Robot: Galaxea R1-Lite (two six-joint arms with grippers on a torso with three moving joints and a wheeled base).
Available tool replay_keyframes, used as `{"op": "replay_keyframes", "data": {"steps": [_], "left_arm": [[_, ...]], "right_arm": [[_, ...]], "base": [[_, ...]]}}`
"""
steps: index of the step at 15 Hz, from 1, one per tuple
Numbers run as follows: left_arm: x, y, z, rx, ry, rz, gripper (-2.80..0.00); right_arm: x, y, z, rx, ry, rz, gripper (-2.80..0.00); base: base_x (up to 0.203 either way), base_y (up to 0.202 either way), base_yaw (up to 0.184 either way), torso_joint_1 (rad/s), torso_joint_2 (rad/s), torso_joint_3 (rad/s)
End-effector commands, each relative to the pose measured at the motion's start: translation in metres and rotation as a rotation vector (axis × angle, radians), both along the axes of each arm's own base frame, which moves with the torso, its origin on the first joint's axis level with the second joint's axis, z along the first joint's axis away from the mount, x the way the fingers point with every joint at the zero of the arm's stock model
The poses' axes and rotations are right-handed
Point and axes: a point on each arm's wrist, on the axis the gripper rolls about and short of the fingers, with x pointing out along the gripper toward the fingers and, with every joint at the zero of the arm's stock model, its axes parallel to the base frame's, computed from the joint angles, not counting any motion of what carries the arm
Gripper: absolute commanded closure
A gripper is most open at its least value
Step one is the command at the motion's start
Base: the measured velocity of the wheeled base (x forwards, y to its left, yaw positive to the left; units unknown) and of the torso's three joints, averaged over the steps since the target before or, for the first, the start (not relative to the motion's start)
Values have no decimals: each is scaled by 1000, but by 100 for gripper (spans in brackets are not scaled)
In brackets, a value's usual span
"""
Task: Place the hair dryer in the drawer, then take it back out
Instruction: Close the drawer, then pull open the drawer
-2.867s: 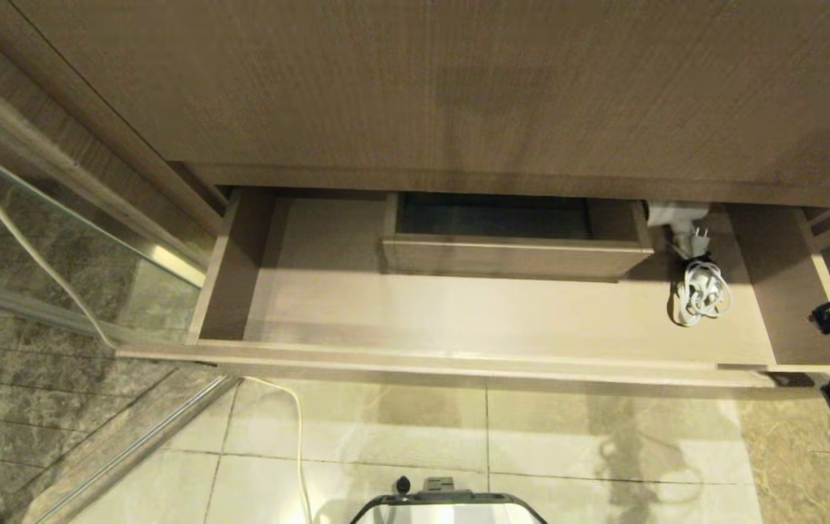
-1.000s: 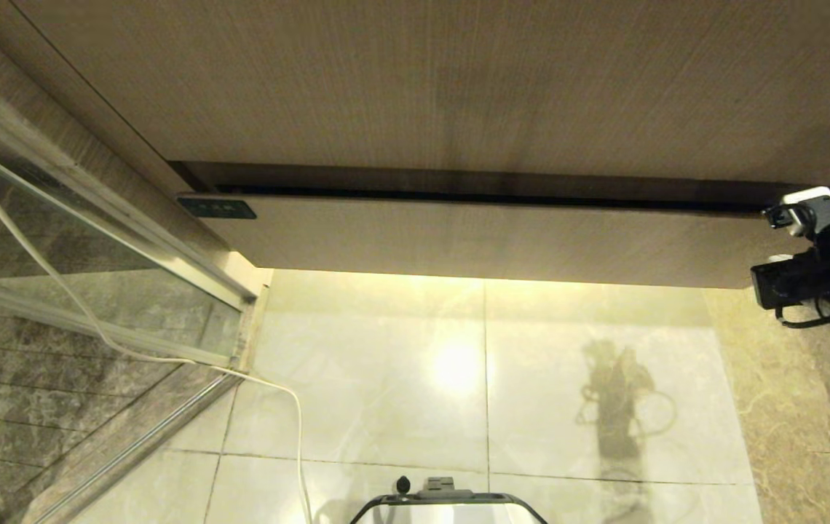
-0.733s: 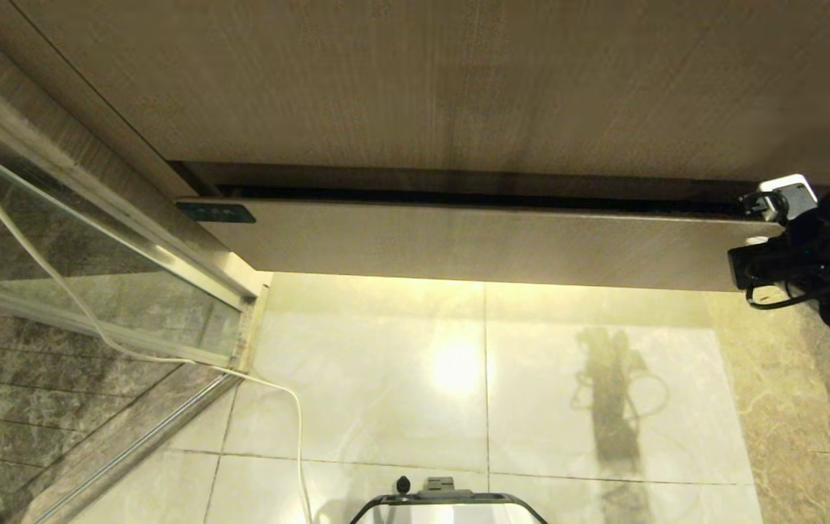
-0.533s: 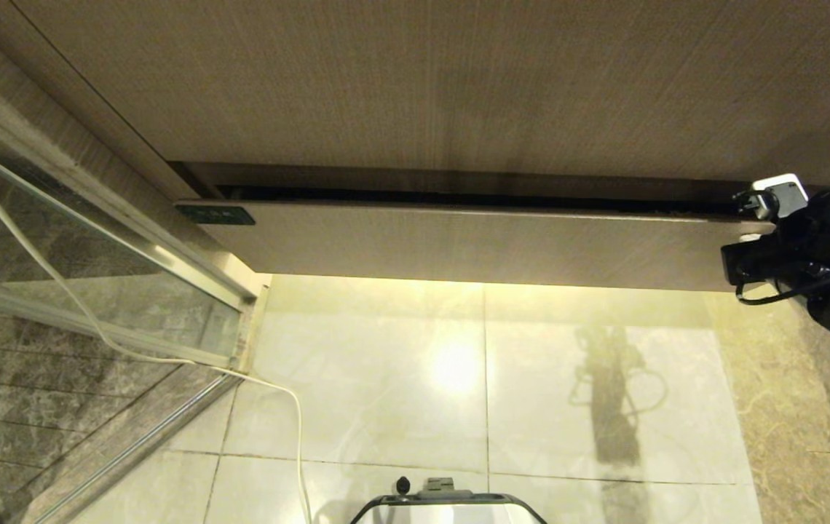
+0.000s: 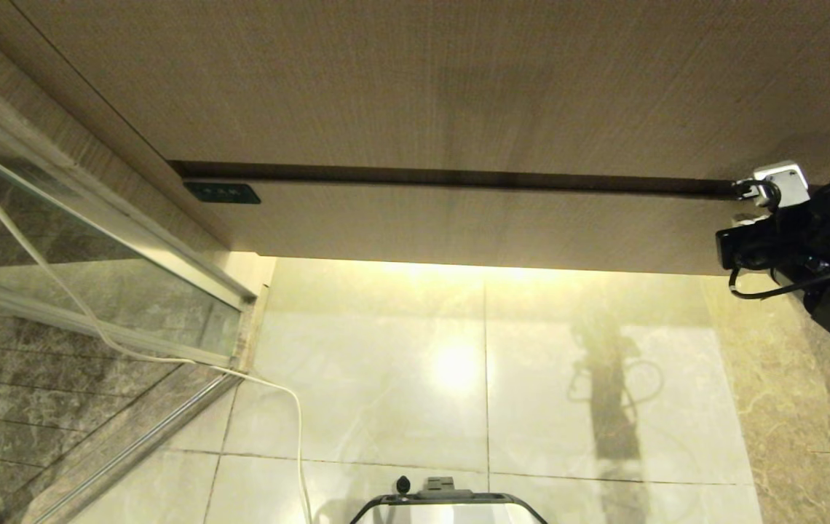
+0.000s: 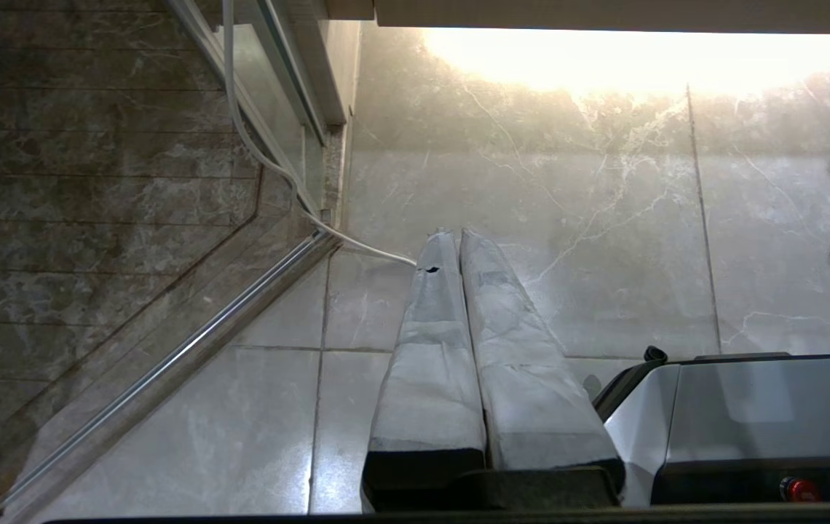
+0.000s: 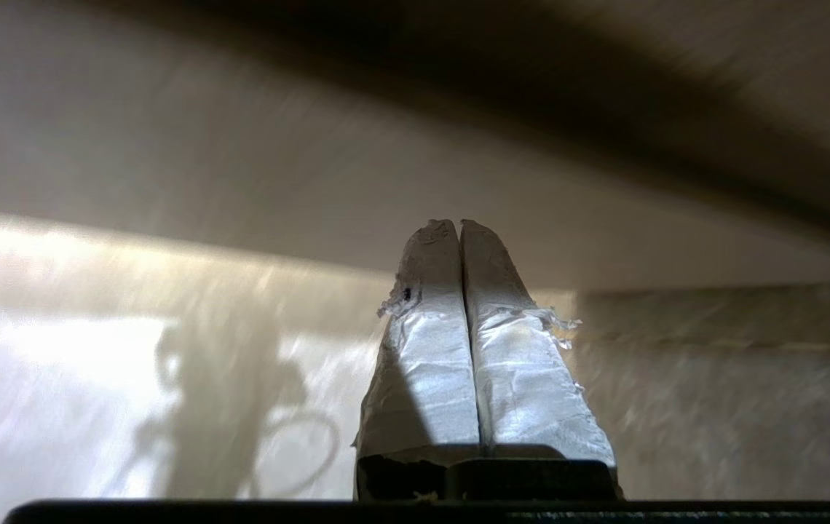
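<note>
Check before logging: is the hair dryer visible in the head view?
No, the drawer sits pushed in, showing only its wood-grain front.

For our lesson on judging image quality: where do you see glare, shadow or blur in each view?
Head view: a bright glare spot on the floor tiles, with an arm-shaped shadow to its right. Left wrist view: washed-out light under the cabinet edge. Right wrist view: the drawer front is motion-smeared, while the right tool is sharp.

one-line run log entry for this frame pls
drawer: closed, front nearly flush | hair dryer: not visible | right gripper: shut, empty, at drawer front's right end | left gripper: shut, empty, parked over floor
</note>
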Motion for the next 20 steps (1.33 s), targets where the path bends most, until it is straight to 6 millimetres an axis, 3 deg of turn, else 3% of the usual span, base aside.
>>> {"op": "replay_keyframes", "data": {"steps": [1,6,10,14,17,20], "left_arm": [[0,0,0,0,2,1,0],[0,0,0,0,1,1,0],[0,0,0,0,2,1,0],[0,0,0,0,2,1,0],[0,0,0,0,2,1,0],[0,0,0,0,0,1,0]], "right_arm": [[-18,2,1,-5,63,17,0],[-90,21,-4,-5,290,114,0],[-150,35,7,19,276,228,0],[-234,39,15,108,136,246,0],[-295,42,-7,173,44,269,0],[-338,41,-38,282,2,317,0]], "base": [[0,0,0,0,0,0],[0,0,0,0,0,0],[0,0,0,0,0,0],[0,0,0,0,0,0],[0,0,0,0,0,0],[0,0,0,0,0,0]]}}
